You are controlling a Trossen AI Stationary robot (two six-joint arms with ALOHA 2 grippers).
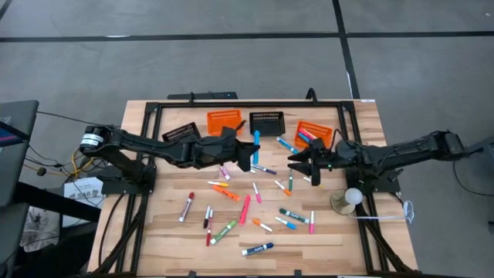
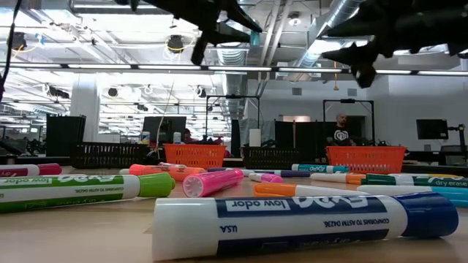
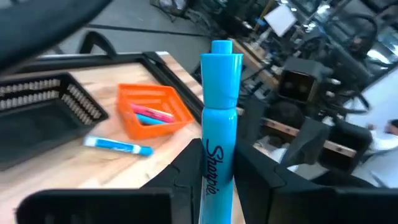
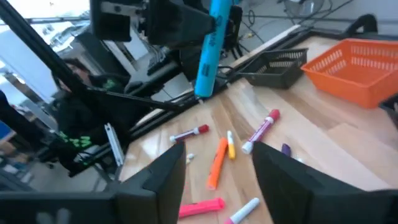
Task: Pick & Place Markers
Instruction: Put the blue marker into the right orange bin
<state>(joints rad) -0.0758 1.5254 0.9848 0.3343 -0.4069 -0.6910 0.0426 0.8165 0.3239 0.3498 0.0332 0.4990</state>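
Note:
Many markers [image 1: 245,208] in mixed colours lie loose on the wooden table [image 1: 154,232]. My left gripper [image 1: 253,154] reaches in from the left over the table's middle and is shut on a light blue marker [image 3: 219,124], also seen in the right wrist view [image 4: 210,50]. My right gripper [image 1: 302,164] hovers just to its right, facing it, open [image 4: 217,180], with nothing between its fingers. At the far right stands an orange basket [image 3: 152,112] with a pink and a blue marker inside. My left gripper pinches the light blue marker's barrel [image 3: 214,165], at the printed lettering, between its two fingers. The capped end [image 3: 221,59] sticks out beyond the fingers and the other end [image 4: 203,87] shows below them. The marker is steeply tilted and lifted clear of the table.
Two black baskets [image 1: 181,133] [image 1: 266,121] and another orange one [image 1: 224,121] line the far side. A black tube frame [image 1: 147,123] borders the table. A white ball on a round base [image 1: 349,199] stands near the right arm. People show in the room behind [image 2: 341,131].

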